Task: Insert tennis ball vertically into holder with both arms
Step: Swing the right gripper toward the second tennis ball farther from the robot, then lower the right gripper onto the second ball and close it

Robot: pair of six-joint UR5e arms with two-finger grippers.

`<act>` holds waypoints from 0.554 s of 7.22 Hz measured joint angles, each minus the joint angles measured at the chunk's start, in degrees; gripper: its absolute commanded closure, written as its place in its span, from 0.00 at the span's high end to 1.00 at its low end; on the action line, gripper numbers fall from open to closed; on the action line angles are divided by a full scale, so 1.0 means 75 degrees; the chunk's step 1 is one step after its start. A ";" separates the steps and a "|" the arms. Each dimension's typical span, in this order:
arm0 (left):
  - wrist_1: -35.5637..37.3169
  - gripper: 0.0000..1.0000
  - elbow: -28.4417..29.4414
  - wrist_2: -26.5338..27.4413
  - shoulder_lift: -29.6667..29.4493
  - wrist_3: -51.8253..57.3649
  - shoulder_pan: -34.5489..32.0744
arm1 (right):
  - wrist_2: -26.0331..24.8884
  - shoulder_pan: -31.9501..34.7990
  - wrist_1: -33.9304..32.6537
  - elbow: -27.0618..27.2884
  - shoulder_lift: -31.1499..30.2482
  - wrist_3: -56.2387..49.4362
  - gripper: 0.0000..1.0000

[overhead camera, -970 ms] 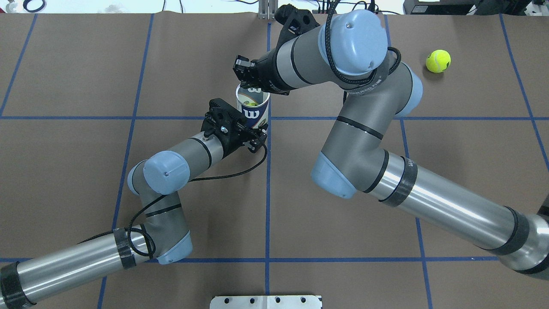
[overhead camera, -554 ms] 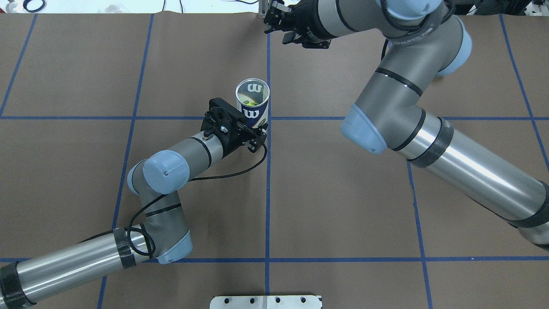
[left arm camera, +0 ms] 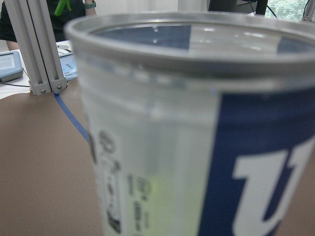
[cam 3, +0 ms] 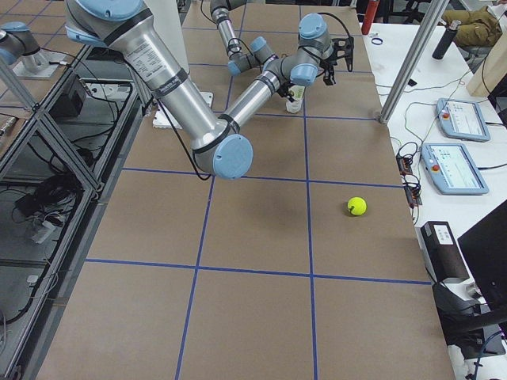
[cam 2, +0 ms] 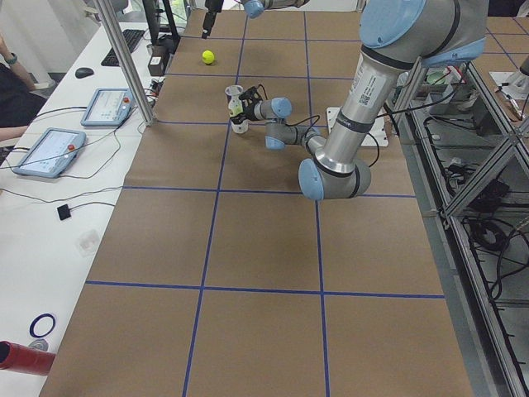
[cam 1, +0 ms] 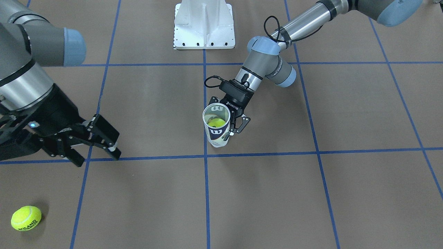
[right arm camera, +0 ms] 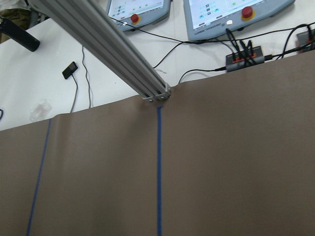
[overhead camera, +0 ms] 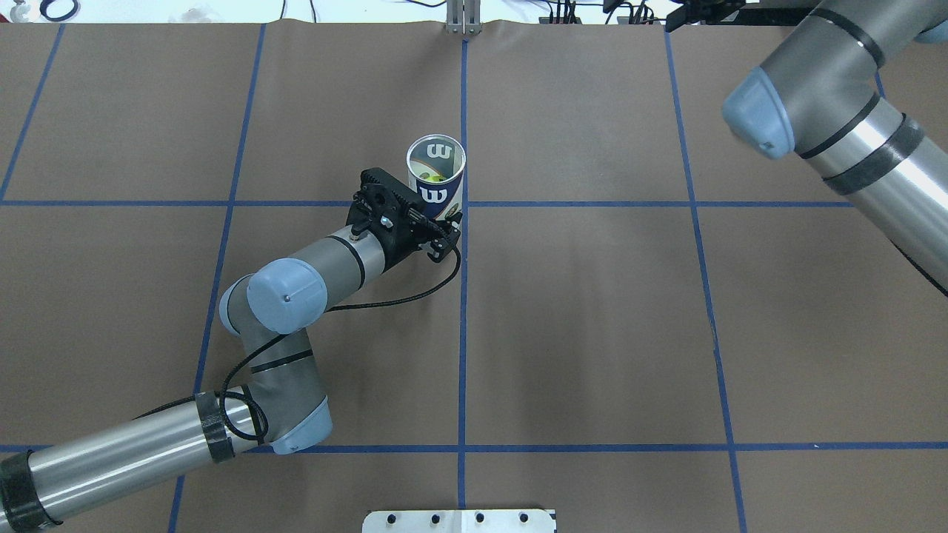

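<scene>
- The left gripper [cam 1: 231, 126] is closed on the upright clear plastic tennis-ball tube with navy-and-white label [cam 1: 217, 134]; one yellow ball [cam 1: 216, 122] sits inside.
- The right gripper [cam 1: 97, 157] hangs well apart from the tube, fingers spread wide and empty.
- Probable step: fetching the loose yellow tennis ball [cam 1: 26, 218] lying beyond the right gripper from the tube. The next move calls for descending over it and closing.

Bright, even light from above fills every view. The brown table [overhead camera: 592, 355] shows only faint, soft-edged shadows beside the left arm [overhead camera: 285, 296] and the loose ball [cam 1: 26, 218]. White glare streaks run along both arms' silver tubes. In the overhead view, motion blur smears the right arm [overhead camera: 822, 66] at the table's far right corner. The left wrist view is soft: the holder [left arm camera: 206, 147] fills it, out of focus, its rim glinting.
</scene>
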 measured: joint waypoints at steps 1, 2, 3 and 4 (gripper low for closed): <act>0.0001 0.73 0.0000 -0.0005 0.0005 0.0000 0.0000 | 0.0044 0.0299 -0.0359 -0.0525 -0.0117 -0.1451 1.00; 0.0002 0.73 0.0001 -0.0008 0.0007 0.0000 0.0000 | -0.0048 0.0488 -0.0229 -0.1261 -0.0230 -0.2524 1.00; 0.0002 0.73 0.0000 -0.0009 0.0009 0.0000 0.0000 | -0.0289 0.0580 0.0595 -0.2211 -0.0347 -0.3086 1.00; 0.0002 0.73 0.0000 -0.0008 0.0013 0.0000 -0.0001 | -0.0579 0.0580 0.1875 -0.3333 -0.0471 -0.3326 1.00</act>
